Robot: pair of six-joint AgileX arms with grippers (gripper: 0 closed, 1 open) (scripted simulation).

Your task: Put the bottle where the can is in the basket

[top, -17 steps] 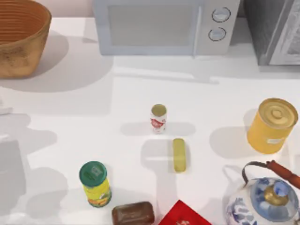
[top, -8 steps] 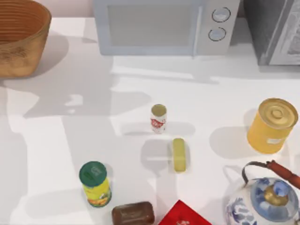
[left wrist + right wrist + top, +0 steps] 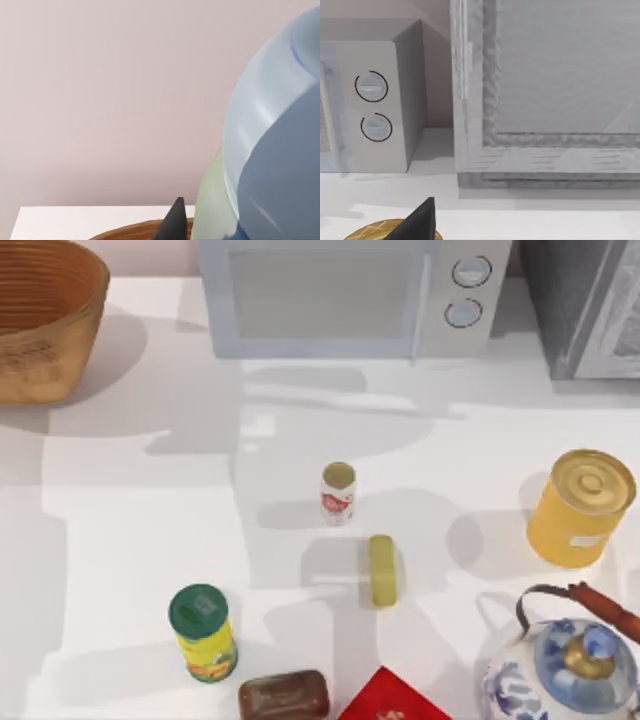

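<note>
The blue bottle [image 3: 280, 165] looms close in the left wrist view, see-through and held in the air by my left gripper [image 3: 200, 225]; one dark fingertip [image 3: 175, 222] shows beside it. Just below lies the rim of the wicker basket [image 3: 135, 232]. In the top view the basket [image 3: 45, 320] stands at the back left corner. The slim white can [image 3: 339, 493] with red markings stands upright at the table's middle, outside the basket. My right gripper [image 3: 420, 224] is out of the top view.
A microwave [image 3: 350, 295] and a grey appliance [image 3: 590, 305] line the back. The yellow tin [image 3: 580, 508] and a blue-white teapot [image 3: 565, 665] stand at the right. A yellow bar [image 3: 381, 570], a green-lidded yellow container [image 3: 203, 633], a brown block [image 3: 284, 695] and a red packet [image 3: 390, 702] lie in front.
The arm shadows on the table have slid towards the back and right. The sliver of arm at the top view's left edge is gone. No object on the table has moved.
</note>
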